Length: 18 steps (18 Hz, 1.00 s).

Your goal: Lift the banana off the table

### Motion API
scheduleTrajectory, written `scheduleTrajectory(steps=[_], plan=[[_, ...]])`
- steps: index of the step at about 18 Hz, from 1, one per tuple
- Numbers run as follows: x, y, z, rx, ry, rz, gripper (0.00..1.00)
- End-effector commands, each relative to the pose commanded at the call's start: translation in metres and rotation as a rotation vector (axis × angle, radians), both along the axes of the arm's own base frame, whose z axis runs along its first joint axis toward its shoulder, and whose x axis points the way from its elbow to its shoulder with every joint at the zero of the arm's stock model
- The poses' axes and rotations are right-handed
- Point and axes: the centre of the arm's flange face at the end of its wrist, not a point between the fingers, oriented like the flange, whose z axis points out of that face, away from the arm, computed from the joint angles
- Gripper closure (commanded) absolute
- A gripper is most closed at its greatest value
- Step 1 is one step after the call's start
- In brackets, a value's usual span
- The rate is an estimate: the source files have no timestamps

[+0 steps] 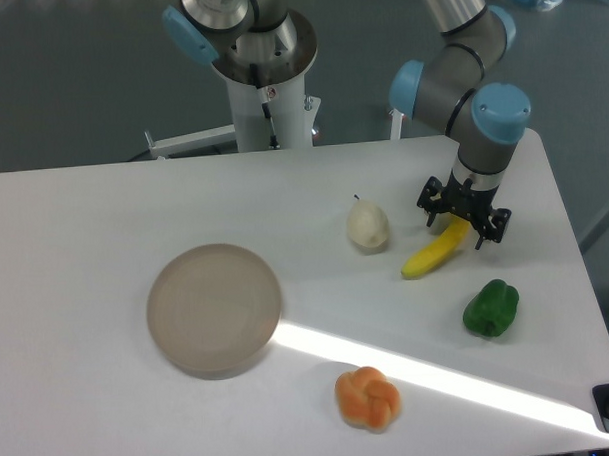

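A bright yellow banana (433, 255) lies on the white table (104, 215) at the right, slanting from lower left to upper right. My gripper (461, 221) hangs over the banana's upper right end, open, with one dark finger on each side of the fruit. The banana's far tip is hidden under the gripper body. I cannot tell whether the fingers touch the fruit.
A pale cream pear (368, 227) stands just left of the banana. A green pepper (490, 309) sits below and right of it, near the table's right edge. An orange knotted bun (367, 397) lies at the front. A round grey-brown plate (214, 308) rests at centre left.
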Motion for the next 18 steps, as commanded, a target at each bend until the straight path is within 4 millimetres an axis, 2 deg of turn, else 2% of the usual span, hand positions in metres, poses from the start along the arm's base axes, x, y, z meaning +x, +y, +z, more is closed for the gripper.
scheduleTrajectory(steps=[1, 2, 7, 8, 12, 15, 18], plan=[[-0.001, 0.001, 0.002, 0.001, 0.003, -0.005, 0.55], [-0.002, 0.0, 0.001, 0.001, 0.003, 0.0, 0.58], [-0.004, 0.001, 0.004, 0.004, 0.008, 0.0, 0.6], [-0.004, 0.001, 0.004, 0.004, 0.009, -0.002, 0.64], [-0.009, 0.001, 0.013, 0.01, 0.025, -0.004, 0.66], [-0.013, 0.011, 0.041, 0.037, 0.072, -0.018, 0.67], [-0.006, 0.055, 0.084, 0.073, 0.143, -0.083, 0.67]])
